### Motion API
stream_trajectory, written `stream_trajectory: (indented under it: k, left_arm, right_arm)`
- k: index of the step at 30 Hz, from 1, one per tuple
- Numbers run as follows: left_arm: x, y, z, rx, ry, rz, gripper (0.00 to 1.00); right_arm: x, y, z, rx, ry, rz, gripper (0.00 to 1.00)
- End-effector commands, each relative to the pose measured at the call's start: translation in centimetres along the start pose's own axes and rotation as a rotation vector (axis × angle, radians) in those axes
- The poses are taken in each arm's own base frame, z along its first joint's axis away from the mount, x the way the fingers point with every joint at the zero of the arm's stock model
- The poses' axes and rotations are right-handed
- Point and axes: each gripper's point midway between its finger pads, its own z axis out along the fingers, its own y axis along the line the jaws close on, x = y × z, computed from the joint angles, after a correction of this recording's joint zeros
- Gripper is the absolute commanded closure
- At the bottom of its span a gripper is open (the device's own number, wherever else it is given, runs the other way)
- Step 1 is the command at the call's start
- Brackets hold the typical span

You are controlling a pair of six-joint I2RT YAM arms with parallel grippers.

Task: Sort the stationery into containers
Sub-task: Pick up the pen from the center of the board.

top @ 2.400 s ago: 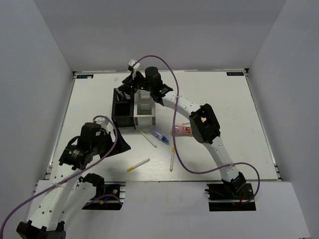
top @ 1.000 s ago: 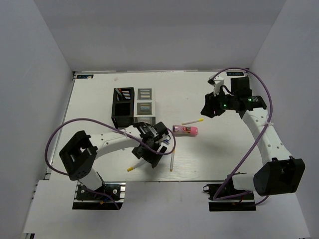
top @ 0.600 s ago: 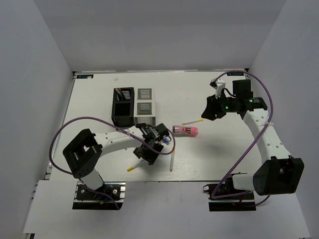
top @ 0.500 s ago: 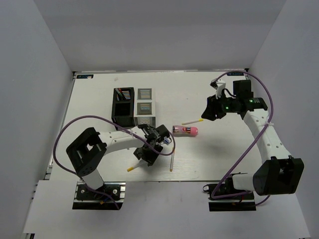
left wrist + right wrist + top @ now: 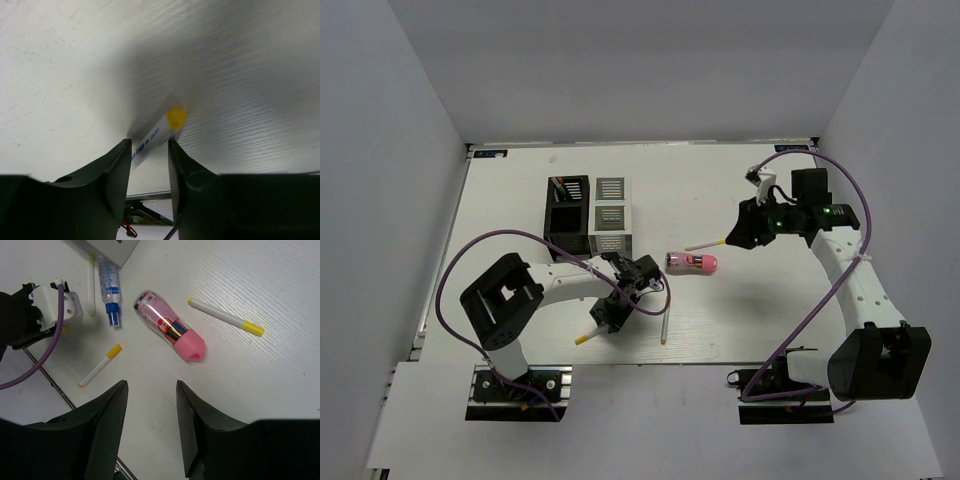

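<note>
White-barrelled, the yellow-tipped pen (image 5: 159, 132) lay flat on the table (image 5: 770, 320) near its front edge, with the left gripper (image 5: 150, 145) lowered over it. A second earlier that gripper had stood over the same pen with its fingers spread wide. By this moment they had drawn in to a narrow gap, one finger on each side of the barrel, and the pen slanted against the left-hand one. Whether they actually pinched it could not be told.

The right gripper (image 5: 151, 386) hung over the right half of the table, fingers apart and nothing between them, much as a second before. It had only drifted a little toward the front and ended just beside the yellow end of a second pen (image 5: 705, 244). Some two seconds back it had been reaching over the containers, while the left gripper was drawn back near its base.

The pink cylinder (image 5: 168, 330) lay on its side between the two grippers, just in front of the second pen, unmoved. The blue-clear pen (image 5: 107, 282) and a thin white pen (image 5: 91, 287) lay side by side before the white-grey box (image 5: 611, 215), which touched the black box (image 5: 565, 215). A third pen (image 5: 665, 325) rested near the front edge.
</note>
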Motion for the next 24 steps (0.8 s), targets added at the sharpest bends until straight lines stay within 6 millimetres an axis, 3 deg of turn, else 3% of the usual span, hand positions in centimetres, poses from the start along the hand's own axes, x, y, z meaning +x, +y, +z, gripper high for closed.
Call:
stream_trajectory:
  k: [1, 9, 14, 16, 19, 22, 24]
  left_arm:
    - [-0.9, -1.0, 0.6, 0.034, -0.039, 0.014, 0.56]
    - [0.1, -1.6, 1.9, 0.072, -0.019, 0.016, 0.8]
    - [-0.4, -1.7, 1.0, 0.091, -0.065, -0.01, 0.94]
    - [-1.6, -2.1, -0.2, 0.111, -0.112, -0.016, 0.96]
    - [-4.3, -2.7, -3.8, 0.161, -0.227, -0.04, 1.0]
    - [-7.8, -3.8, -10.0, 0.266, -0.405, -0.034, 1.0]
    - [-9.1, -4.2, -12.6, 0.307, -0.474, -0.027, 1.0]
  right_arm:
    - [-0.5, 0.7, -0.8, -0.014, -0.04, -0.009, 0.5]
    - [-0.1, 0.8, -0.9, -0.017, -0.045, 0.0, 0.46]
    - [0.1, 1.0, -1.1, -0.014, -0.049, -0.008, 0.44]
    - [0.2, 1.0, -1.1, -0.015, -0.049, -0.013, 0.44]
    - [0.5, 1.1, -1.1, -0.015, -0.048, -0.018, 0.44]
    - [0.6, 1.1, -1.2, -0.013, -0.049, -0.022, 0.44]
    - [0.7, 1.3, -1.1, -0.02, -0.049, -0.02, 0.44]
